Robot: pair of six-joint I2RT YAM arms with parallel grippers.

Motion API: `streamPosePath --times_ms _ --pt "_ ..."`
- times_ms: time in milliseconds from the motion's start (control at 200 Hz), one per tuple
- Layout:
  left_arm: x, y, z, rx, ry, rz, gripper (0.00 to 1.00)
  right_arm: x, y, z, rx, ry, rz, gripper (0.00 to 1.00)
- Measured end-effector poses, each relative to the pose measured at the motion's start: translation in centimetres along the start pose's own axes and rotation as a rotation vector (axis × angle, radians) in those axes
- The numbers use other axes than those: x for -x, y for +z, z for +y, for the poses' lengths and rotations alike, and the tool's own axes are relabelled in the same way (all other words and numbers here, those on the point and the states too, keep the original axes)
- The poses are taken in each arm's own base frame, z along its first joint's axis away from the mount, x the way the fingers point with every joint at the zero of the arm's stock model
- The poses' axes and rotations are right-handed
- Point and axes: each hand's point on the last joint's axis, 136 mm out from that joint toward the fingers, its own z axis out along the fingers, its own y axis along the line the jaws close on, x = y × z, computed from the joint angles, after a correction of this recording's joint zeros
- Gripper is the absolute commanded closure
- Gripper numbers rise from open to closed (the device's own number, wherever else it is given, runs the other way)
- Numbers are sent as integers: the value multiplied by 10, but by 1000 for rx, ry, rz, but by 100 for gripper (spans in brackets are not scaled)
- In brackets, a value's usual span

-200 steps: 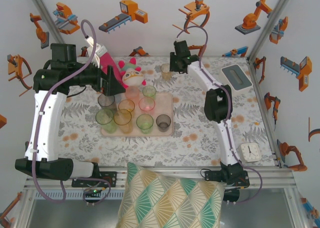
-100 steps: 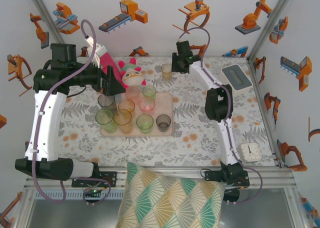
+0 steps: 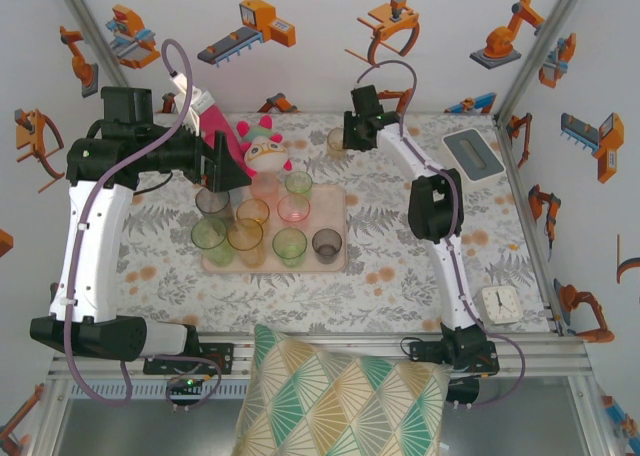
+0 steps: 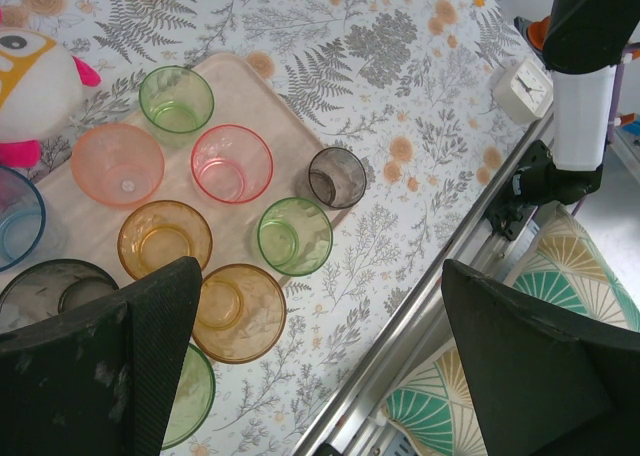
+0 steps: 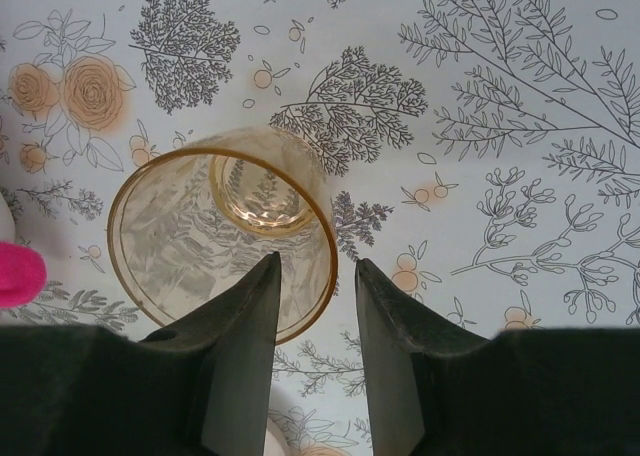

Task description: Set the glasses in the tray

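Several tinted glasses stand in the beige tray (image 3: pixel 335 261), among them a green one (image 4: pixel 294 235), a pink one (image 4: pixel 232 162) and a smoky grey one (image 4: pixel 336 176). One amber glass (image 5: pixel 215 231) stands alone on the tablecloth at the back, also seen from above as the lone glass (image 3: pixel 333 140). My right gripper (image 5: pixel 315 259) sits low over it, jaws astride its near rim with one finger inside and one outside, a gap still showing. My left gripper (image 4: pixel 320 266) hangs wide open above the tray's left side (image 3: pixel 225 171), holding nothing.
A plush toy (image 3: pixel 265 148) lies just behind the tray, close to the lone glass. A rolled pink towel (image 3: pixel 210 116) is at the back left, a grey-and-white box (image 3: pixel 474 153) at the back right, a small clock (image 3: pixel 497 303) at the front right and a cushion (image 3: pixel 340 396) at the near edge.
My right gripper has shifted a little over the amber glass, now partly covering it from above, and its jaws have narrowed. The left arm has not moved.
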Motion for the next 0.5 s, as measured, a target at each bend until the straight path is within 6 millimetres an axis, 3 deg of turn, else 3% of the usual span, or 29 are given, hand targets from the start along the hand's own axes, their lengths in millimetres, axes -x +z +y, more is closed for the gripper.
streamPosePath --times_ms 501 --pt "0 0 0 0 0 0 3 -2 2 -1 -3 11 8 82"
